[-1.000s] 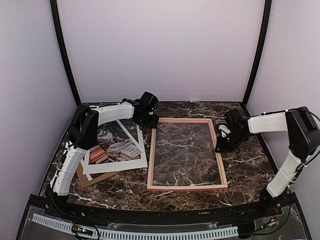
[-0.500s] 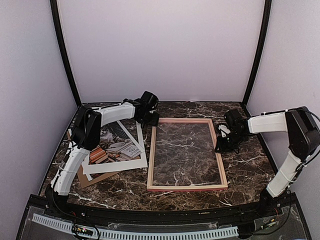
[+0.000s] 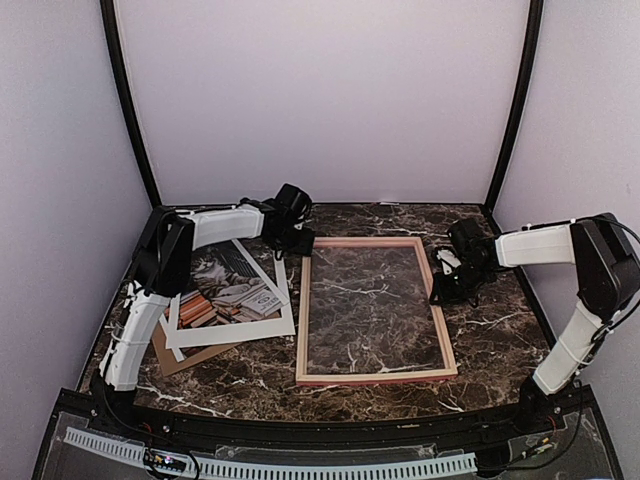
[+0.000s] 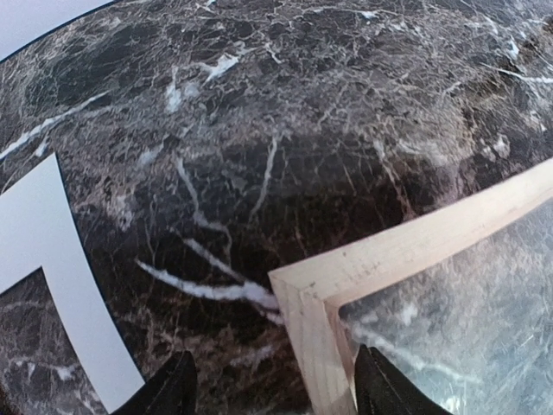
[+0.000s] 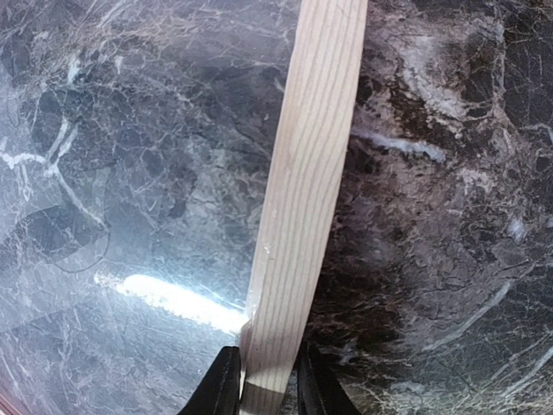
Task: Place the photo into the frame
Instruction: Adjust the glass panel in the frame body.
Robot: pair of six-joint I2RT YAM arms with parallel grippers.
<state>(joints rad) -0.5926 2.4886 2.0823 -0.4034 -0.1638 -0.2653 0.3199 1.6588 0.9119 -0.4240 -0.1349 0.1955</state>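
Your photo (image 3: 228, 292) lies flat at near left under a white mat (image 3: 283, 326), well apart from your right gripper. The thin, pale-wood frame (image 3: 376, 376) lies on the veined marble table (image 3: 495, 340). Your right gripper (image 5: 263, 382) pinches its right rail. Your left gripper (image 4: 275, 391), jaws apart, straddles its far-left corner.

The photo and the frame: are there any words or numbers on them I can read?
None can be read.
In the photo, the books are too small to show any writing.
On the frame, only plain wood shows, with no label.
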